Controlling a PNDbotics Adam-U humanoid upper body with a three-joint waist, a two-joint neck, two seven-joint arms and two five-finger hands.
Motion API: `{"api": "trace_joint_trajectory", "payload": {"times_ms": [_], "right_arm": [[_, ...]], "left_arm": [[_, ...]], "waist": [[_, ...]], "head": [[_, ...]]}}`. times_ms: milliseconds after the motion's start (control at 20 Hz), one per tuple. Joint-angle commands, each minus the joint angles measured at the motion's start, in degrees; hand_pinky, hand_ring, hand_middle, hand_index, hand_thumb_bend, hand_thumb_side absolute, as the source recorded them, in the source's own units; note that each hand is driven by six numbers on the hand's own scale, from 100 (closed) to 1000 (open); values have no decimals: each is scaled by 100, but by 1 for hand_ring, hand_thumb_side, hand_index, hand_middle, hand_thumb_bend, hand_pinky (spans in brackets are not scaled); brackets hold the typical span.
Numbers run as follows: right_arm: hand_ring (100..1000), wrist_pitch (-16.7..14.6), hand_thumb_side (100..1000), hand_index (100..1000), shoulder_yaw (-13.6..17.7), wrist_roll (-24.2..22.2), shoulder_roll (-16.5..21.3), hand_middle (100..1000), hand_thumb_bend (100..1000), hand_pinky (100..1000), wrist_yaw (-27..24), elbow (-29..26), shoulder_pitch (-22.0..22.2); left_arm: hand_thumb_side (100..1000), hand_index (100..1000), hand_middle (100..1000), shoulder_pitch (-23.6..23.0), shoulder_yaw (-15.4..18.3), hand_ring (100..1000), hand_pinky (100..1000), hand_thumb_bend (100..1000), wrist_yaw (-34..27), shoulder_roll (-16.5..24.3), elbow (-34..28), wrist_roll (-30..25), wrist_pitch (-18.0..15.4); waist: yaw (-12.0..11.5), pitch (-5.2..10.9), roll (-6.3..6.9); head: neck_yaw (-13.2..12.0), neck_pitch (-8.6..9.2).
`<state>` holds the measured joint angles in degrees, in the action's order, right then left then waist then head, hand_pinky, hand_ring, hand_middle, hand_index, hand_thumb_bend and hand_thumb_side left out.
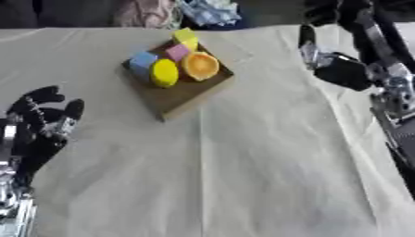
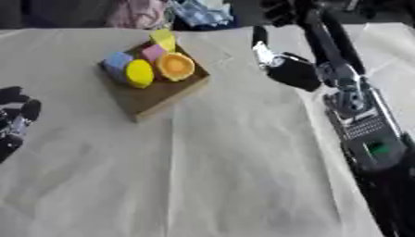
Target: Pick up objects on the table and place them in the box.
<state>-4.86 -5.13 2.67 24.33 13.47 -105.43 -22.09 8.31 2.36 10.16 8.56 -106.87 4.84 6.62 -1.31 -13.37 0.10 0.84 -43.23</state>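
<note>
Left eye view — left hand spread, right hand unclear, beside filled box.

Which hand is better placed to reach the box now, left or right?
Left, probably. The right hand is raised beside the box, well above it. The left hand sits lower, near the table's left edge, but nearer to the box.

The box is plain brown. In it lie a yellow cylinder, an orange half with a paler centre, a light blue block, a pink block and a yellow block. The tablecloth is plain beige. Both the left hand and the right hand are black with silver parts.
</note>
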Motion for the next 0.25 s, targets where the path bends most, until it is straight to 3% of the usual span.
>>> {"api": "trace_joint_trajectory", "payload": {"times_ms": [50, 250], "right_arm": [[727, -3, 280, 826, 241, 171, -46, 725, 100, 698, -208, -224, 247], [722, -17, 246, 824, 392, 299, -304, 718, 100, 692, -279, -207, 654]], "left_arm": [[477, 782, 668, 13, 42, 584, 691, 562, 4, 73, -47, 100, -12], [476, 780, 666, -6, 19, 582, 689, 558, -17, 59, -15, 149, -19]], "waist": [[28, 186, -53], [77, 191, -15]], "head": [[-56, -81], [-19, -88]]}}
